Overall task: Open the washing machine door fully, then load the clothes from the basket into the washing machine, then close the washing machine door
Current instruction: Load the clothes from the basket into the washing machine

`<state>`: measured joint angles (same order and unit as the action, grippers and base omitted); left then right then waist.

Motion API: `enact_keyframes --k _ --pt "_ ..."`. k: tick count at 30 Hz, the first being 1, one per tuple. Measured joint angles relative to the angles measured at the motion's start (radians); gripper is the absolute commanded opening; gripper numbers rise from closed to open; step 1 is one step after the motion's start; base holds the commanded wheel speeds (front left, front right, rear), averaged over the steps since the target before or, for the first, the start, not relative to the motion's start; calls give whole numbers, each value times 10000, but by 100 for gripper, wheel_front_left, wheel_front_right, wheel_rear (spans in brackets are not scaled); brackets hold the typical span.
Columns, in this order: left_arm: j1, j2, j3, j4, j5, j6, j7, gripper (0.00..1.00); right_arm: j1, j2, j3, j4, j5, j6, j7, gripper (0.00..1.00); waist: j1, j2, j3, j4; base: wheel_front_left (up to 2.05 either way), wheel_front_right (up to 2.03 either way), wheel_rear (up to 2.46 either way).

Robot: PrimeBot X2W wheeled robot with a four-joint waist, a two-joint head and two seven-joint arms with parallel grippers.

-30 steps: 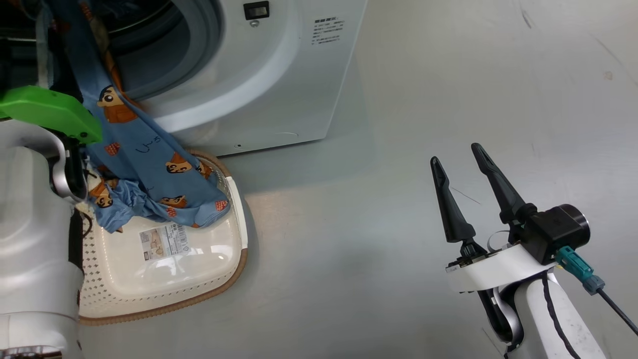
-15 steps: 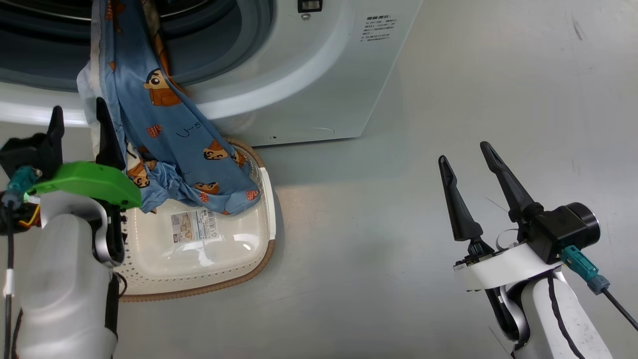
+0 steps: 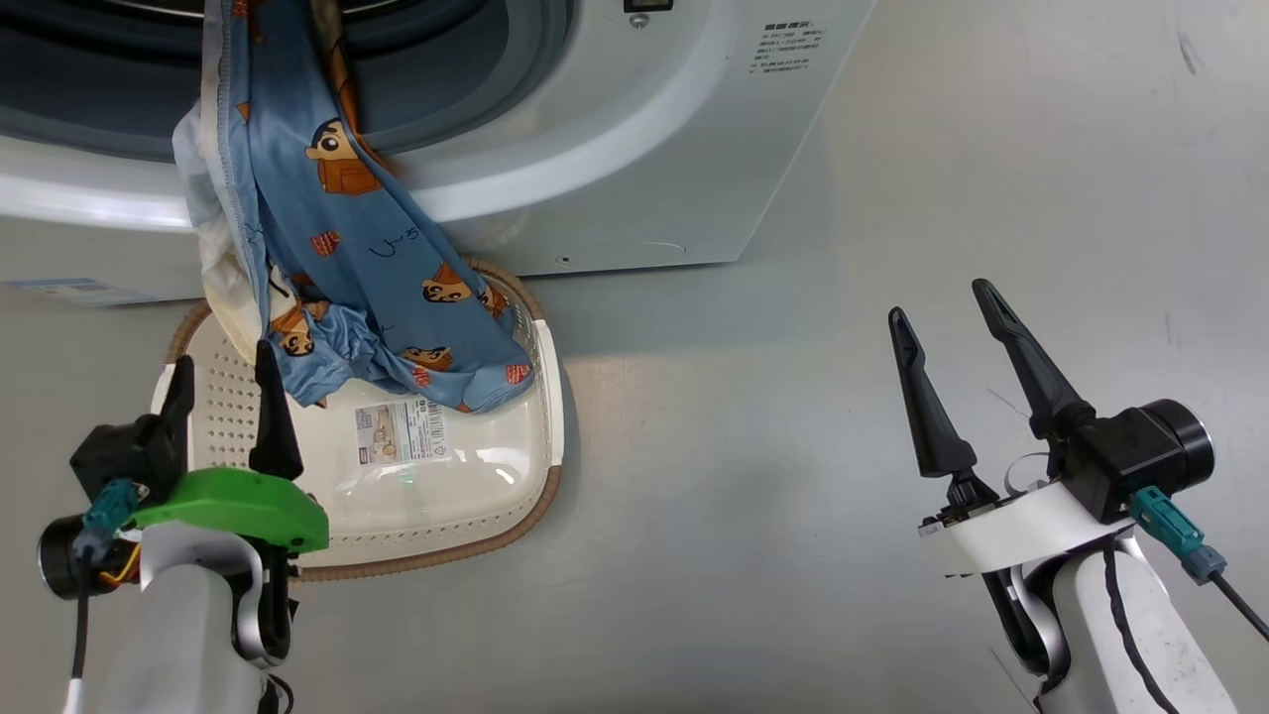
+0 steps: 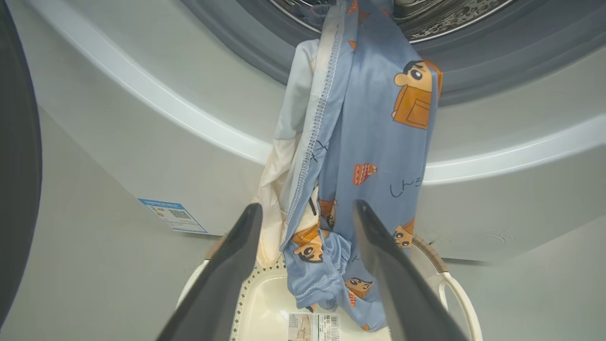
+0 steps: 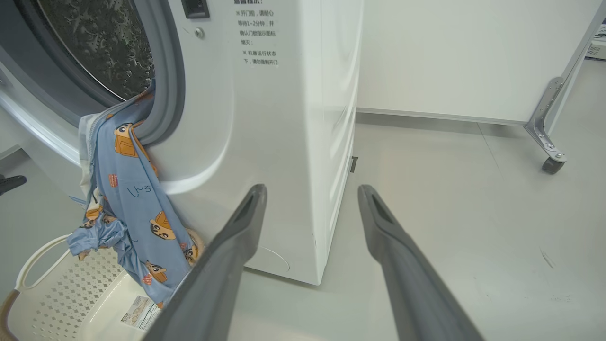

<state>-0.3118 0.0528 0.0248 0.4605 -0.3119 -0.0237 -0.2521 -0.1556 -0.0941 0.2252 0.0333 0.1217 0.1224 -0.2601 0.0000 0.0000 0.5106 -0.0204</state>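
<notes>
The washing machine (image 3: 634,149) stands at the top of the head view with its drum (image 5: 104,42) exposed. The clothes (image 3: 367,248), light blue with orange prints and some white cloth, hang from the drum's lip down into the basket (image 3: 540,416). Their lower end rests on the basket floor beside its label sticker. My left gripper (image 3: 223,355) is open and empty over the basket's near left side, just short of the hanging clothes (image 4: 374,142). My right gripper (image 3: 939,298) stands open and empty over bare floor to the right. A dark curved rim at the left edge of the left wrist view looks like the washing machine door (image 4: 14,166).
Grey floor spreads to the right of the washing machine (image 5: 284,142). A white wall panel and a metal leg with a caster wheel (image 5: 551,163) stand beyond it in the right wrist view. A blue sticker (image 4: 173,215) sits low on the machine's front.
The head camera has shifted, bringing more of the machine's front into view. My left gripper has drawn back from the drum to the basket's near side, open. The clothes still hang there.
</notes>
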Motion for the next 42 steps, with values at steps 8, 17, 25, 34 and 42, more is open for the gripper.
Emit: enact_keyframes --k 8,17,25,34,42 --pt "431 -42 40 -345 -727 -416 0 100 -161 2 341 2 -10 0 0 100 0 0 215 -34 0 0 0" --pt "554 -56 -192 148 -1555 -844 159 100 -250 10 355 -6 -12 0 0 100 0 0 465 -411 0 0 0" --pt "432 -58 -297 510 -2111 -918 577 100 -257 12 301 -77 -12 0 0 100 0 0 684 -653 0 0 0" --pt "-289 31 -153 886 -2479 -991 755 100 -389 8 242 -190 -102 2 0 100 0 0 995 -813 0 0 0" --pt "-815 337 -38 1304 -2711 -993 844 100 -412 -8 209 -290 -184 2 0 100 0 0 1311 -924 0 0 0"
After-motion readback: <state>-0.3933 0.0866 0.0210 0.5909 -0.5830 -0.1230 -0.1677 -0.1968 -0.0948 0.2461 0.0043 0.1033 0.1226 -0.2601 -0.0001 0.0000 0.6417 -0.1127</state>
